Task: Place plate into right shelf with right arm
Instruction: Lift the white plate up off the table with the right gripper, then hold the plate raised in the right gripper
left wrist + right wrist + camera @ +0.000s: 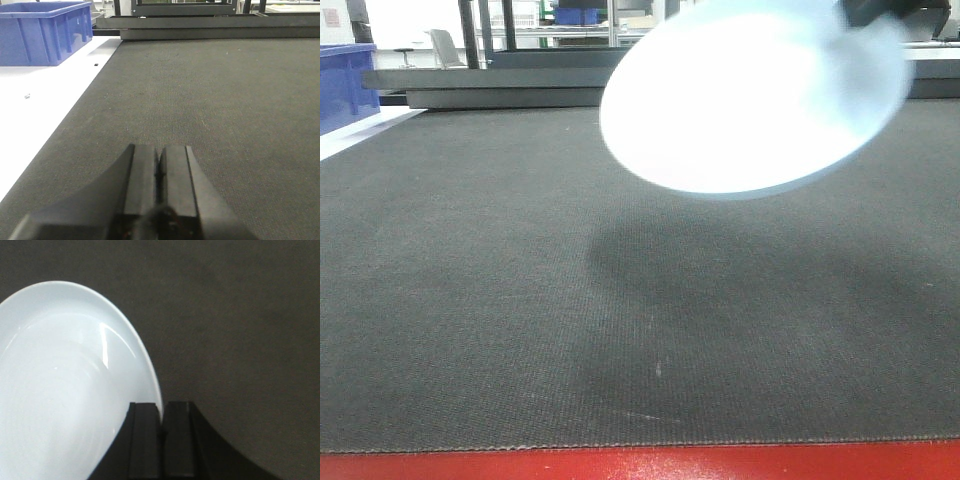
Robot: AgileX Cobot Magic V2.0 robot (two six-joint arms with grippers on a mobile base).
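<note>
A white plate [750,100] with a pale blue rim hangs tilted above the dark mat [500,300], casting a shadow below it. My right gripper [880,12] shows as a dark blurred part at the plate's upper right edge. In the right wrist view the right gripper [161,412] is shut on the rim of the plate [65,390], which fills the left of that view. Low over the mat, my left gripper [160,155] is shut with nothing in it. The right shelf is out of view.
A blue plastic bin [42,30] stands on a white surface [35,115] left of the mat. Dark flat beams [490,90] run along the mat's far edge, with metal uprights [470,30] behind. A red table edge [640,465] borders the front.
</note>
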